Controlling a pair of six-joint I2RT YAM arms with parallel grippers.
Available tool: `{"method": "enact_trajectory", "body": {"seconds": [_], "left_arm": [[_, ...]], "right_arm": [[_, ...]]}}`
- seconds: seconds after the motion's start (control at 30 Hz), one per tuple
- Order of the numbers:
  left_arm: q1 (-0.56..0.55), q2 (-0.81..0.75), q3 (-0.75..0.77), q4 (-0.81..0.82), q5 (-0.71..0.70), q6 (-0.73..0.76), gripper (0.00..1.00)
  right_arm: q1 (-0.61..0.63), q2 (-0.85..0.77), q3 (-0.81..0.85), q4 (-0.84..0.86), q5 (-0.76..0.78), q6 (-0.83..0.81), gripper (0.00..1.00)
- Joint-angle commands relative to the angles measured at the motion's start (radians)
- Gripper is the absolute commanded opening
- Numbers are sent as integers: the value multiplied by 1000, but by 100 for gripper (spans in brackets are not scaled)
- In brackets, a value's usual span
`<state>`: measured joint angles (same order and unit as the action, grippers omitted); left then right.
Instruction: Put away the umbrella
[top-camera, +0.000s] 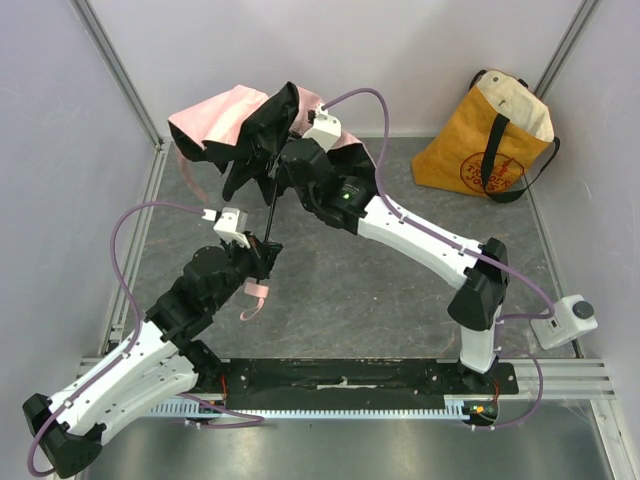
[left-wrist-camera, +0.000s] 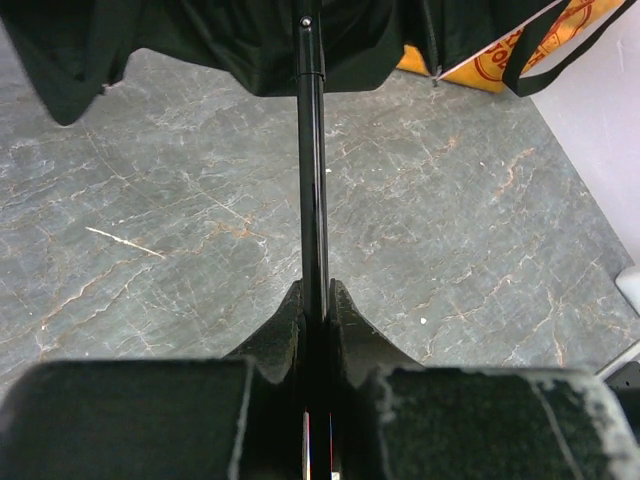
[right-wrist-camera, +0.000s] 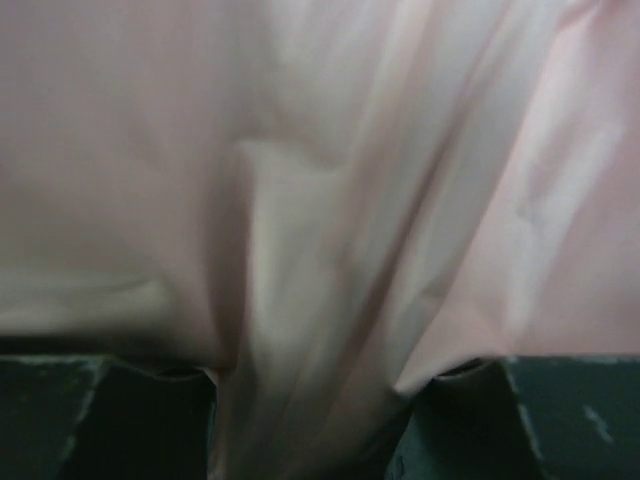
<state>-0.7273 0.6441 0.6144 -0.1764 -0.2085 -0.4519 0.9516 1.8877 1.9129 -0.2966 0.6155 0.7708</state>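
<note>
A yellow tote bag (top-camera: 480, 140) with black straps and a round red print stands upright at the far right corner of the grey marbled counter (top-camera: 380, 290), close to the white wall (top-camera: 450, 50). Aluminium rails (top-camera: 565, 375) border the counter.

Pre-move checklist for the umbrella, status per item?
1. Left gripper on shaft: ok, its fingers clamp the black shaft.
2. Right gripper holding canopy: cannot tell. Pink fabric lies between its fingers, but closure is unclear.
3. Canopy collapsed: not ok, it hangs loose and half open.
4. Strap free: ok, it dangles loose by the left gripper.
5. Bag clear of the arms: ok, it stands far right, apart from both.
</note>
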Motion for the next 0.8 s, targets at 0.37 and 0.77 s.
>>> {"method": "enact_trajectory", "body": {"seconds": [0.37, 0.77], "left_arm": [[-4, -18, 44, 114, -14, -56, 2], [-4, 121, 107, 252, -88, -31, 2]], "right_arm": [[-45, -56, -76, 184, -83, -114, 0], [204, -317, -592, 455, -19, -28, 0]]}}
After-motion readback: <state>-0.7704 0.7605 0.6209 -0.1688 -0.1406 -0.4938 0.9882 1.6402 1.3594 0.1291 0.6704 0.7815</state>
